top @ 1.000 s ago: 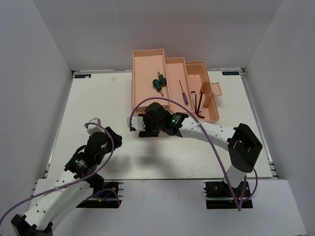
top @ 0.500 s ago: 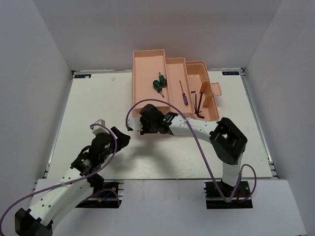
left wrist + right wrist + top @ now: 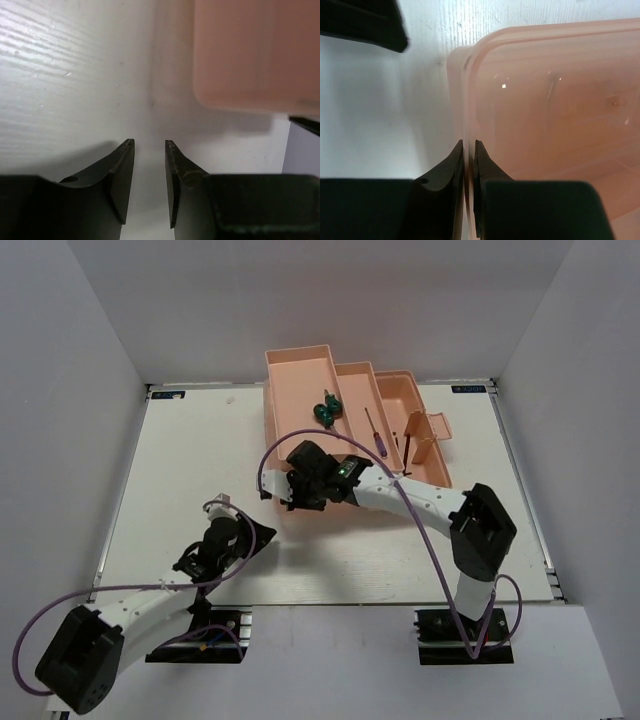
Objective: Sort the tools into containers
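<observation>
On the white table (image 3: 180, 460), your salmon-pink toolbox (image 3: 298, 390) sits upper middle in the top view. Your right gripper (image 3: 468, 146) is pinched tight on its near-left corner wall. Your left gripper (image 3: 150, 145), lower left, hovers over the table, jaws slightly apart, holding nothing. Two green-handled screwdrivers (image 3: 325, 410) lie in the leftmost compartment, and the purple-handled screwdriver (image 3: 377, 436) lies in the middle one.

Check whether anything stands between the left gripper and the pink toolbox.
Nothing visible does. Only table surface lies between the left gripper and the near corner of the toolbox ahead of it.
</observation>
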`<control>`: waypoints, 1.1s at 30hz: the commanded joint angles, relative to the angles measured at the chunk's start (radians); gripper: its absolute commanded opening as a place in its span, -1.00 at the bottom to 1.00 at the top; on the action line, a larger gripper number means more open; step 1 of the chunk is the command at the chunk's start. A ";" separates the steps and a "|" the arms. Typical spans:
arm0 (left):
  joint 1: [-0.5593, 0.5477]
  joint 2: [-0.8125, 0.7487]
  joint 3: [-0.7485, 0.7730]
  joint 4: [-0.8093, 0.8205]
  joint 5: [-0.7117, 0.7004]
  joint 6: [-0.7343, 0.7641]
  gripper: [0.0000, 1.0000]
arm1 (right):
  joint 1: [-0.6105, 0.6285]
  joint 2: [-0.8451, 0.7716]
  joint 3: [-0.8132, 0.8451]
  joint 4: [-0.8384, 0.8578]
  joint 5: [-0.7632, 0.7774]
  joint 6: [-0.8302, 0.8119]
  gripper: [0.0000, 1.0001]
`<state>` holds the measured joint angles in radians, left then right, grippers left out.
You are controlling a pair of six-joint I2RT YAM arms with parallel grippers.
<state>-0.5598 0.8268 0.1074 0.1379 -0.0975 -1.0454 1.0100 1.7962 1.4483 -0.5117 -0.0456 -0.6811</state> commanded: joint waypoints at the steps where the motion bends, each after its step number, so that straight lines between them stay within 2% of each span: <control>1: 0.008 0.079 0.064 0.141 0.018 -0.001 -0.18 | -0.001 -0.162 0.129 0.056 0.055 0.021 -1.00; 6: 0.008 0.280 0.098 0.250 -0.007 -0.011 -0.10 | -0.027 -0.196 0.120 0.038 -0.013 0.063 -1.00; 10: 0.018 0.455 0.140 0.438 -0.008 -0.022 -0.07 | -0.021 -0.213 0.069 0.044 -0.046 0.089 -1.00; 13: 0.038 0.531 0.155 0.543 0.014 -0.044 -0.07 | -0.027 -0.227 0.023 0.065 -0.060 0.092 -1.00; 14: 0.038 0.563 0.155 0.625 0.015 -0.065 -0.05 | -0.033 -0.235 0.014 0.064 -0.065 0.098 -1.00; 16: 0.052 0.601 0.143 0.725 0.054 -0.077 -0.02 | -0.039 -0.245 -0.017 0.068 -0.097 0.109 -1.00; 23: 0.098 0.803 0.164 1.158 0.254 -0.068 0.39 | -0.044 -0.245 -0.077 0.075 -0.161 0.115 -1.00; 26: 0.120 0.900 0.216 1.307 0.358 -0.068 0.42 | -0.044 -0.233 -0.078 0.075 -0.165 0.121 -0.99; 27: 0.120 0.914 0.216 1.324 0.369 -0.080 0.44 | -0.044 -0.228 -0.078 0.070 -0.165 0.121 -0.82; 29: 0.130 0.928 0.227 1.342 0.378 -0.081 0.44 | -0.045 -0.218 -0.078 0.061 -0.168 0.117 -0.61; 30: 0.130 0.928 0.236 1.342 0.387 -0.090 0.44 | -0.044 -0.215 -0.078 0.059 -0.166 0.112 -0.28; 32: 0.139 0.928 0.236 1.342 0.398 -0.090 0.44 | -0.044 -0.212 -0.083 0.049 -0.175 0.107 -0.02; 33: 0.140 0.928 0.245 1.333 0.398 -0.090 0.44 | -0.044 -0.212 -0.083 0.047 -0.178 0.100 0.33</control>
<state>-0.4175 1.7824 0.2985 1.1912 0.2012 -1.1149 0.9581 1.6009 1.3571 -0.5335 -0.1982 -0.5533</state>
